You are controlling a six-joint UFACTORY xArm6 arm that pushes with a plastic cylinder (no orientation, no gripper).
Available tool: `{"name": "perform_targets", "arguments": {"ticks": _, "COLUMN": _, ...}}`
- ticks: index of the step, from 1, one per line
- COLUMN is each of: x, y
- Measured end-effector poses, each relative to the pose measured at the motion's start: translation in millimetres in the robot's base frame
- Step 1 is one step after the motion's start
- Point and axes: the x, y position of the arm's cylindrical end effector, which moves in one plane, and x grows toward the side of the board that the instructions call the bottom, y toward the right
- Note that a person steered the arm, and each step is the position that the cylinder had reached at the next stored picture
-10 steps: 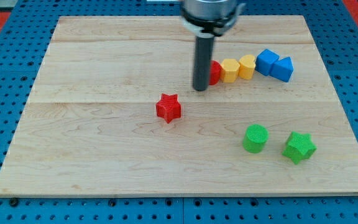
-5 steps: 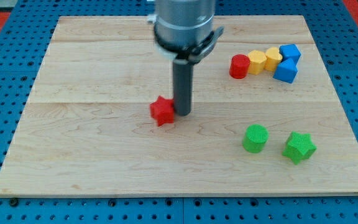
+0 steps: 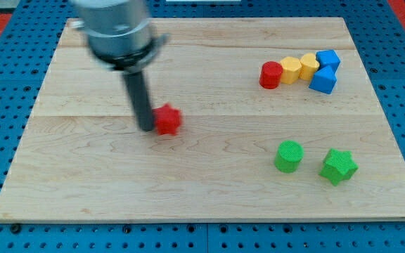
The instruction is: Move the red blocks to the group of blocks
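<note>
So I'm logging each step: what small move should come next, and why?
Probably push toward the view's right: my tip sits against the left side of the red star block, and the red cylinder already joins the yellow and blue group.

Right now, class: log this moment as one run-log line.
my tip: left of, touching red star block | red cylinder: joined to group | star: apart
</note>
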Motion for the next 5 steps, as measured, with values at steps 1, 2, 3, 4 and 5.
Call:
{"name": "perform_targets", "arguments": {"ticks": 1, "x": -38, "y": 98}}
{"name": "perform_targets", "arguments": {"ticks": 2, "x": -41, "y": 167}}
{"name": "perform_targets", "arguments": {"ticks": 3, "x": -25, "y": 158}}
{"name": "perform_targets", "arguments": {"ticks": 4, "x": -13, "y": 188}}
{"name": "perform_targets", "arguments": {"ticks": 5, "x": -30, "y": 225}}
